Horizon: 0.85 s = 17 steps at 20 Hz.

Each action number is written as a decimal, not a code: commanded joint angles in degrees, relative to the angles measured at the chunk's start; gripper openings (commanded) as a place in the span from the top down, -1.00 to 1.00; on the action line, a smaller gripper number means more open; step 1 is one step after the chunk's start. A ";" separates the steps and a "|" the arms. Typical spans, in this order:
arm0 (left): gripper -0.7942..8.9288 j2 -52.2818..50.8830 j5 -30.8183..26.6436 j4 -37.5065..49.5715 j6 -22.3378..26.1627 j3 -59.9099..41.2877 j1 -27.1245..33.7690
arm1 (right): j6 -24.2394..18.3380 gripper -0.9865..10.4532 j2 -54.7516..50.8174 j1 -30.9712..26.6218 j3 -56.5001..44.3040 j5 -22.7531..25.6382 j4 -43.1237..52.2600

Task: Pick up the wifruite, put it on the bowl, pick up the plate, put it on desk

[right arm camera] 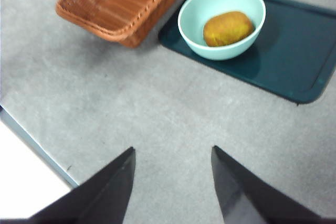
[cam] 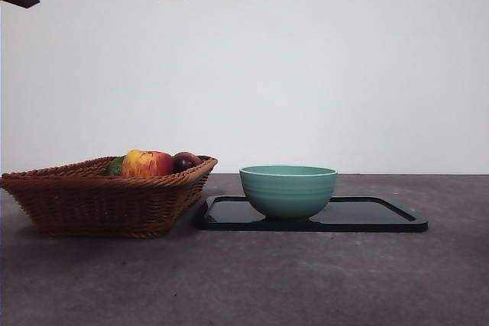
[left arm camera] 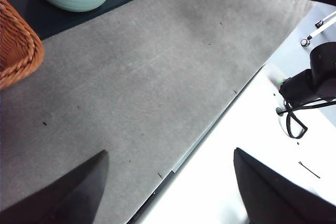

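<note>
one step looks done: the wifruite (right arm camera: pixel 228 28) lies in the bowl (right arm camera: pixel 220 51), upper right of frame. both grippers' fingers (left (left arm camera: pixel 170 187), right (right arm camera: pixel 173 182)) hang spread, empty; the tray (right arm camera: pixel 294 61) remains unmoved on the bench (right arm camera: pixel 157 108).

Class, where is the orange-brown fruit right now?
The fruit lies inside the teal bowl, which stands on the dark tray beside the wicker basket; the front view hides it.
</note>
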 commanded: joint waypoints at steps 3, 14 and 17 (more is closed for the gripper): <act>0.07 0.15 0.28 0.37 0.48 0.44 -0.22 | 0.57 0.42 0.28 0.39 0.37 -0.13 0.94; 0.07 0.17 0.24 2.99 0.22 0.44 -0.22 | 0.55 0.42 0.28 0.39 0.37 -0.13 0.94; 0.07 1.70 -0.50 8.11 -0.74 0.81 -0.22 | 0.52 0.42 0.28 0.39 0.37 -0.13 0.94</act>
